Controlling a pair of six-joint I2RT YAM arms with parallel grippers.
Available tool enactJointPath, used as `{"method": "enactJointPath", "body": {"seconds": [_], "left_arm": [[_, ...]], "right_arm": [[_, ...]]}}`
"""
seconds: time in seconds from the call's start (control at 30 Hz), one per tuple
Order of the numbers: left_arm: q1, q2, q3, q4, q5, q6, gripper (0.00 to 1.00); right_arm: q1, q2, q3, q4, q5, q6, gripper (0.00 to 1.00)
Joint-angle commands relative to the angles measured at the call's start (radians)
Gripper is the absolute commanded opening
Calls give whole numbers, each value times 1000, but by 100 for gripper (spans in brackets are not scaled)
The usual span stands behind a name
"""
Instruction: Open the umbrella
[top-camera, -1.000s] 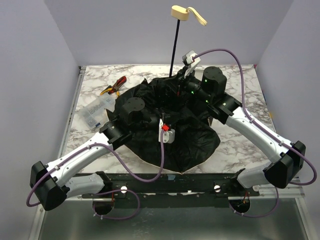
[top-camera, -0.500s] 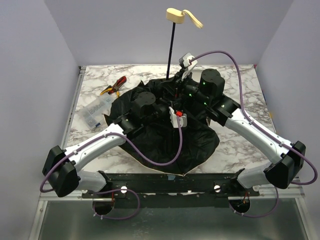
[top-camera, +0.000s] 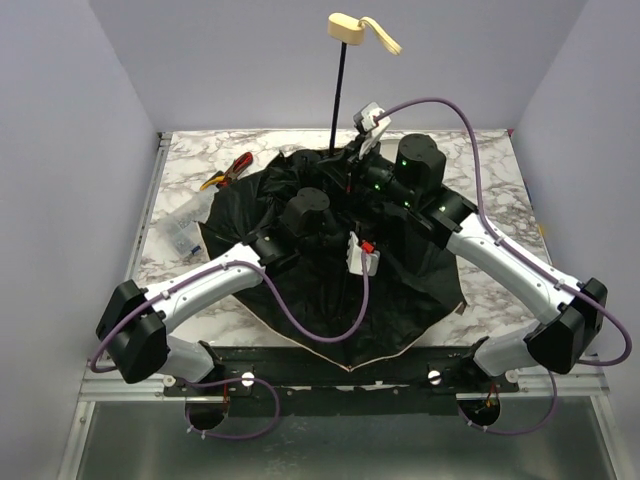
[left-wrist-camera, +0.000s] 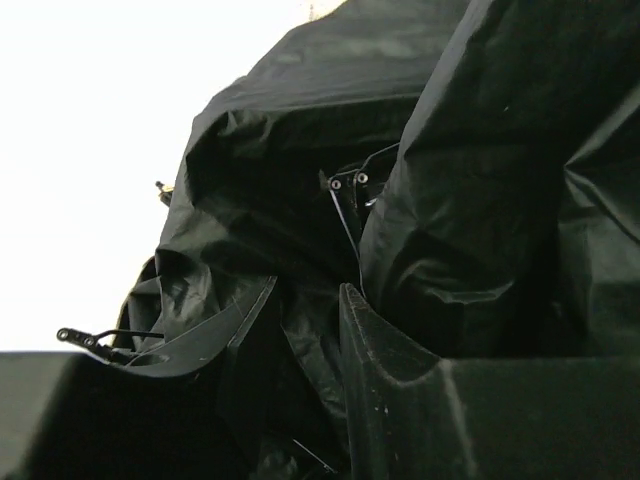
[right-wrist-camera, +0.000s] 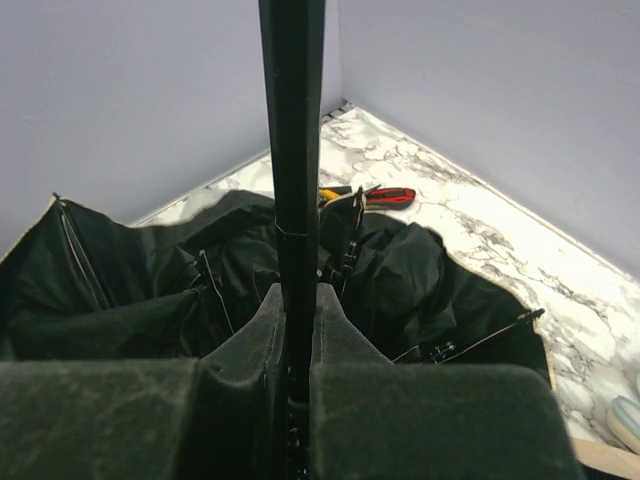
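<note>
The umbrella lies canopy-down on the table, its black underside (top-camera: 405, 290) spread wide. Its thin black shaft (top-camera: 338, 100) stands upright, with the beige handle knob (top-camera: 348, 28) and strap (top-camera: 386, 36) at the top. My right gripper (top-camera: 346, 162) is shut on the shaft low down, just above the canopy; in the right wrist view the shaft (right-wrist-camera: 292, 120) runs up between the fingers of that gripper (right-wrist-camera: 297, 295). My left gripper (top-camera: 330, 200) is buried in the canopy's middle. In the left wrist view its fingers (left-wrist-camera: 308, 290) stand a little apart with nothing pinched between them.
Red-and-yellow pliers (top-camera: 228, 172) lie at the back left of the marble table (top-camera: 490, 290), also seen in the right wrist view (right-wrist-camera: 372, 195). A clear plastic packet (top-camera: 180, 232) lies at the left, partly under the canopy. Purple walls close in on three sides.
The left arm has reached further forward into the canopy's middle. The canopy has spread wider, left and towards the front right. The shaft and handle have shifted slightly left.
</note>
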Motion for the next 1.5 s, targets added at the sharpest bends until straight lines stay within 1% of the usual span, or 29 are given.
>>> {"method": "enactJointPath", "body": {"seconds": [0.0,0.07,0.13,0.2,0.27,0.37,0.47,0.5,0.63,0.77,0.9,1.03,1.1,1.2,1.47], "left_arm": [[-19,12,2,-188,157,40,36],[-19,-2,-13,-218,174,45,42],[-17,-23,-25,-254,196,58,51],[-17,-45,-36,-287,218,61,58],[-13,-63,-43,-293,232,38,60],[-4,-92,-48,-288,239,25,60],[29,-150,-54,-140,254,-121,60],[37,-171,-37,-116,259,-165,60],[77,-257,24,-44,287,-348,62],[124,-343,10,-20,322,-497,63],[208,-387,-14,-24,348,-657,62],[328,-377,-16,23,302,-824,57],[367,-351,13,36,265,-873,53],[392,-310,57,33,261,-896,49],[394,-238,98,75,224,-922,47]], "right_arm": [[7,4,81,122,48,-23,0],[9,3,83,121,61,-33,0],[7,2,82,126,65,-41,0],[7,5,84,128,76,-67,0],[5,7,84,133,77,-81,0],[6,6,84,146,64,-93,0],[5,0,73,142,23,-99,0],[5,-5,68,135,15,-101,0],[6,-25,31,112,8,-112,0],[5,-42,0,111,15,-115,0],[6,-47,-7,115,15,-110,0],[6,-50,-1,117,10,-98,0],[5,-53,-1,115,-6,-89,0],[5,-57,-7,115,-45,-81,0],[6,-62,-12,113,-100,-64,0]]}}
